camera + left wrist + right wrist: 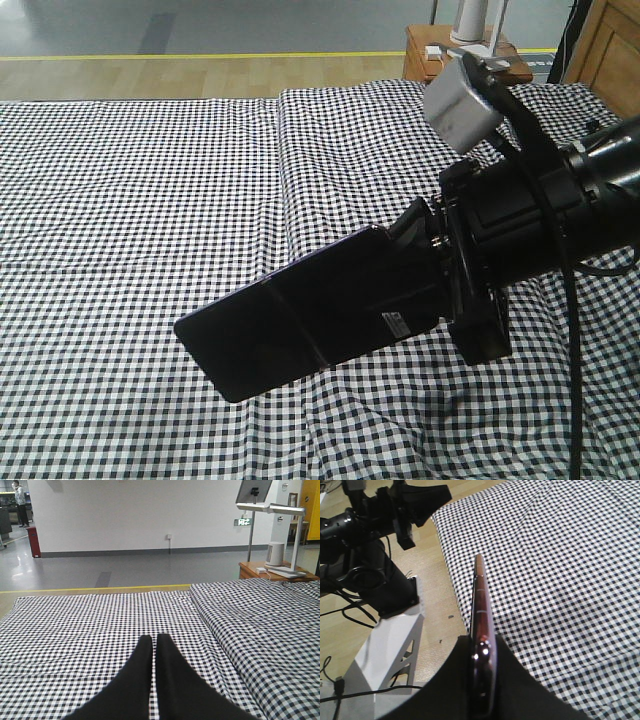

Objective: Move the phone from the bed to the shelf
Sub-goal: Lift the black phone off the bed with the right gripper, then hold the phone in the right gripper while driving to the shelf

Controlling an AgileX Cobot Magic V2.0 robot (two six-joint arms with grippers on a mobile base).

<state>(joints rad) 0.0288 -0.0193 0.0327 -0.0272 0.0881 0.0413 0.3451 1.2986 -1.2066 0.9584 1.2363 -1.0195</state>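
Right gripper (482, 655) is clamped on the thin glossy black phone (300, 325), long axis jutting straight out past its fingertips, above the black-and-white gingham bed (150, 180).

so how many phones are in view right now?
1. The phone is clamped in the right tool, lifted over the bed. No other shows, though the right arm hides part of the bed cover.

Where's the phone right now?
In the front view's lower centre, the phone is clamped in the right gripper, held in the air over the checked bed.
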